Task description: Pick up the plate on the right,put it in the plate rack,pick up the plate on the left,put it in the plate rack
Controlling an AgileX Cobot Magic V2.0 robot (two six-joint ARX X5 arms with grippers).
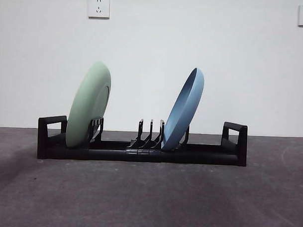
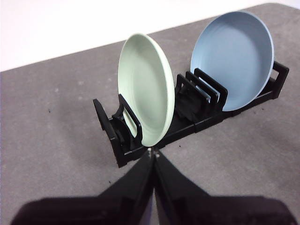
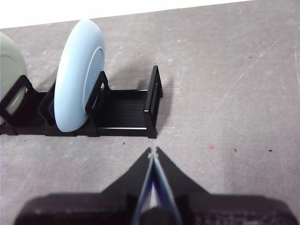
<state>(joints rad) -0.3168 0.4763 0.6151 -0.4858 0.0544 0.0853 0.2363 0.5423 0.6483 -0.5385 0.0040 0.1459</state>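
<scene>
The plate rack (image 1: 140, 152) stands lengthwise across the grey desk (image 1: 148, 198), and both plates are already in it. The green plate (image 1: 89, 105) sits on edge among the prongs near one end, leaning toward the rack's middle, its lower rim down in the slot beside the squared loop handle. The blue plate (image 1: 185, 110) stands likewise in the prongs past the middle, tilted the same way, with a few bare prongs between the two and an open stretch of rack running to the far handle. Neither plate touches the other; they are well apart. Judging by this, both halves of the task look done: nothing is left lying on the desk to be picked up, and both plates appear seated and steady, though their lean suggests they rest against the prongs rather than stand straight. The left pincer (image 2: 153, 152) hangs off the desk just short of the rack by the green plate, its jaws pressed together and holding nothing. The right pincer (image 3: 153, 152) hovers near the rack's end beyond the blue plate, jaws likewise closed and empty. What remains, if anything, seems only for the arms to draw clear.
</scene>
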